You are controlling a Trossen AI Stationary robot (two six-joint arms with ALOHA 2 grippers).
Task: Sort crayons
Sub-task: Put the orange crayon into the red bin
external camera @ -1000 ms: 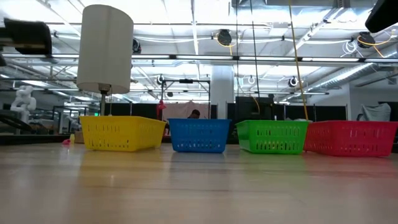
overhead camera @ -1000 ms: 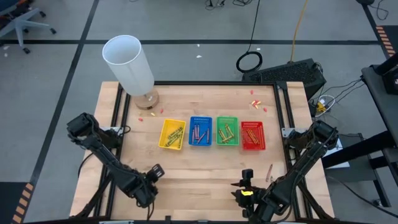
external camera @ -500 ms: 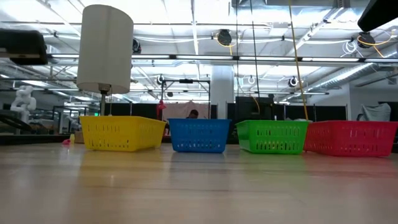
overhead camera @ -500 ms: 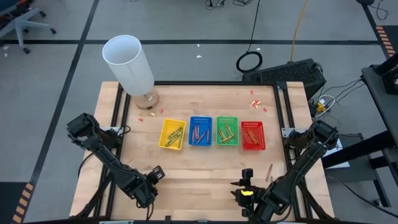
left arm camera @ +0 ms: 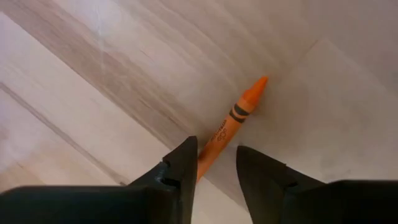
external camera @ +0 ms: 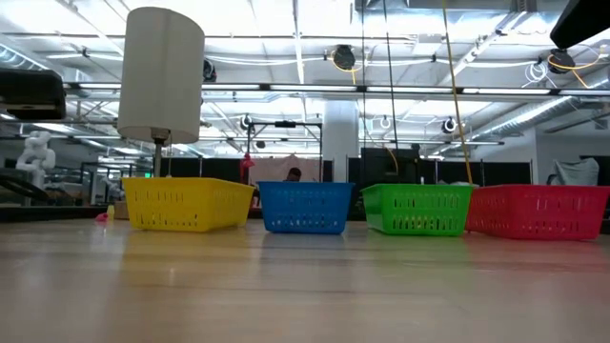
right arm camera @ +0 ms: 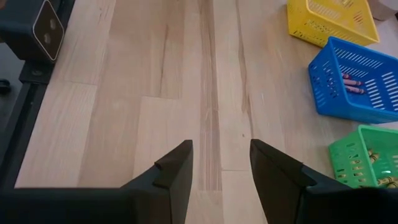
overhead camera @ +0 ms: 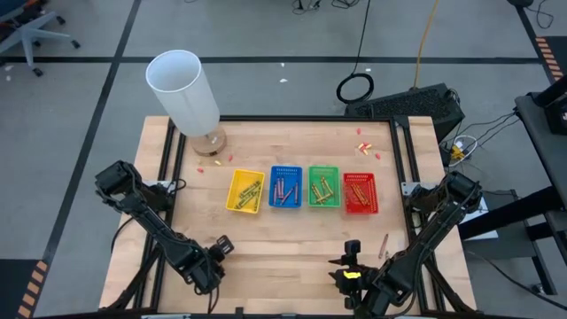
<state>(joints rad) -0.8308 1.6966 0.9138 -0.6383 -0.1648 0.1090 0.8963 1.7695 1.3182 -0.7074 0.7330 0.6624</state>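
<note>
Left tool (left arm camera: 214, 168) sits low over the near left part of the bench (overhead camera: 292, 239), fingers parted, with an orange crayon (left arm camera: 231, 124) lying flat on the wood. The crayon's blunt end runs down into the gap between the two fingertips, close against one finger (left arm camera: 180, 165); its tip points away from the tool. Whether the fingers actually press the crayon is hard to judge from the wrist view; it looks bracketed rather than clamped.

Right tool (right arm camera: 221, 165) is near the front edge of the bench, right of centre, fingers released and apart, nothing between them, bare wood and, off to one side, trays ahead.

Four trays stand in a row mid-bench: yellow tray (overhead camera: 230, 199), blue tray (overhead camera: 285, 171), green tray (overhead camera: 323, 170), red tray (overhead camera: 372, 199). Sorted crayons lie inside each of them. One loose pinkish crayon (overhead camera: 384, 245) lies on the bench in front of the red tray, near the right arm. A white cylinder (overhead camera: 183, 91) stands at the far left corner.
</note>
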